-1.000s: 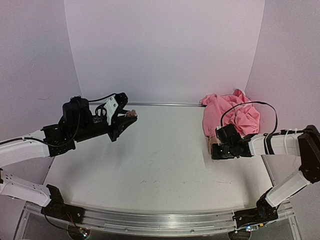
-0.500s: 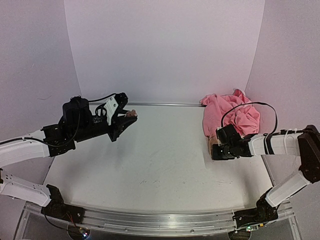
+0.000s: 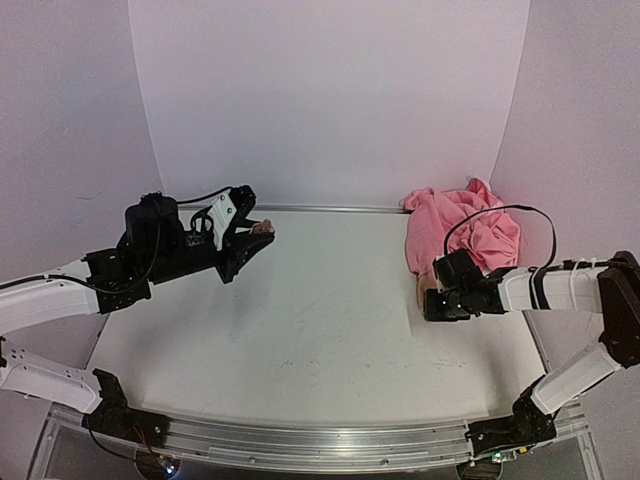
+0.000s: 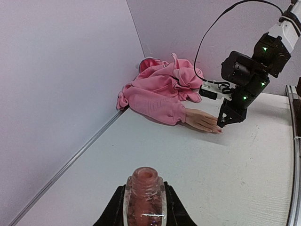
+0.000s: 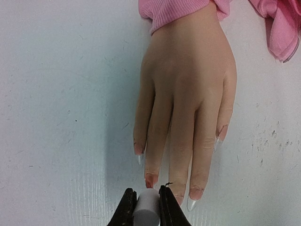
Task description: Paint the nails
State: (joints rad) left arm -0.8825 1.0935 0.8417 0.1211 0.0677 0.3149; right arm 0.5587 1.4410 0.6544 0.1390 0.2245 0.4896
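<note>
A: Right, nearest entry first?
B: Item one: table (image 3: 300, 330), white, lightly scuffed, arm bases at its near edge.
A: Next?
B: Item two: right gripper (image 5: 146, 200), low over the table's right side. Jaws narrow, clamped on a white cap (image 5: 146, 214). A thin dark tip shows just beside the cap; whether it touches a nail, I cannot tell.
A: And the hand?
B: Item three: mannequin hand (image 5: 188, 94), flesh-coloured, lying palm down on the table, fingers pointing at the right gripper. The nails (image 5: 150, 180) are long, with pale tips. The one closest to the cap looks reddish.
A: Left side?
B: Item four: left gripper (image 4: 145, 212), over the table's left part, well apart from the hand. Jaws closed on a polish bottle (image 4: 145, 195), pinkish, neck open.
A: Farthest?
B: Item five: pink sleeve (image 5: 178, 12), covering the wrist. The rest of the garment is heaped in the far right corner, against the walls.
</note>
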